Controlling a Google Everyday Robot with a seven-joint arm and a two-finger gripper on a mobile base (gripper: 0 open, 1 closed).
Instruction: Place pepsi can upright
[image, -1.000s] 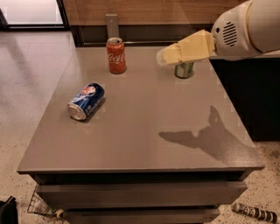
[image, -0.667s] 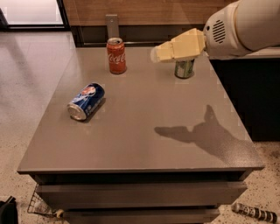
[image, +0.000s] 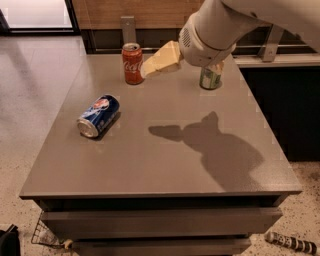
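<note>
The pepsi can (image: 98, 115) is dark blue with the round logo and lies on its side on the left part of the grey table (image: 165, 165), silver end toward the front. My gripper (image: 150, 66) hangs above the back middle of the table, its cream fingers pointing left, next to the red cola can. It is well up and to the right of the pepsi can and holds nothing that I can see.
A red Coca-Cola can (image: 132, 63) stands upright at the back left. A green can (image: 211, 77) stands at the back right, partly behind my arm. The arm's shadow falls on the right half of the table. A counter edge runs behind.
My arm and gripper have swung left, from over the green can toward the red can. The cans have not moved.
</note>
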